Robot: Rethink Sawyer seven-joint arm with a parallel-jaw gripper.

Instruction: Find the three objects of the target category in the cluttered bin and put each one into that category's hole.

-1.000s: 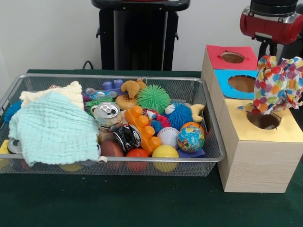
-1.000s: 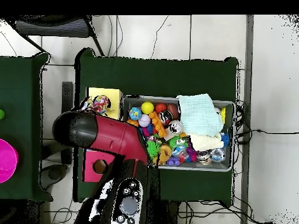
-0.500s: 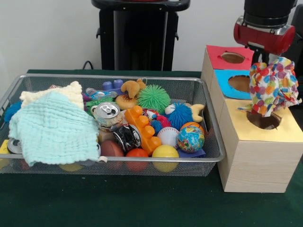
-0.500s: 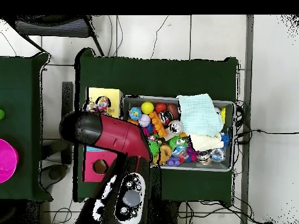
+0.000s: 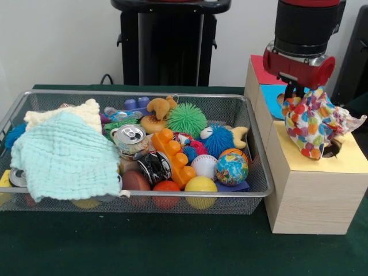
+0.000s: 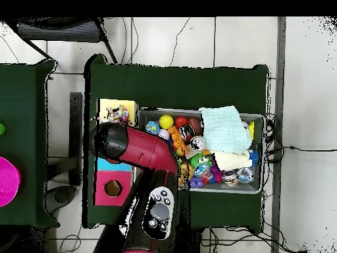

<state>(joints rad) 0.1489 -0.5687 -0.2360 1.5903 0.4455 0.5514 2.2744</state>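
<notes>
Front view: arm is over the row of wooden boxes right of the wire bin. The hand sits under the red wrist collar, but I can't tell how far it's open or whether it has hold of the cloth; the fabric covers whatever is below the black mount. The multicolour polka-dot cloth is bunched up over the yellow-topped box, draped across the hole so only a sliver of the opening shows at the cloth's right edge. My read: it's cloth category, being fed into the yellow box's hole, and it isn't through yet, since most of the bulk is above the lid. Cloth looks thin, floppy and crumpled, white ground with red, blue, orange and green dots, one corner sticking out to the right. Likely to snag on the hole rim rather than drop clean. In the bin, a pale mint waffle cloth lies on top at left with a cream cloth just behind it; probably the other two targets. Rest is balls, cans, a globe ball.

Overhead view: red arm crosses from the base toward the yellow-topped box; the dotted cloth shows on that lid, partly under the arm. Hand hidden here. Mint cloth is at the bin's far corner, on the end away from the boxes. Red-topped box is unoccupied, on the green tabletop.
</notes>
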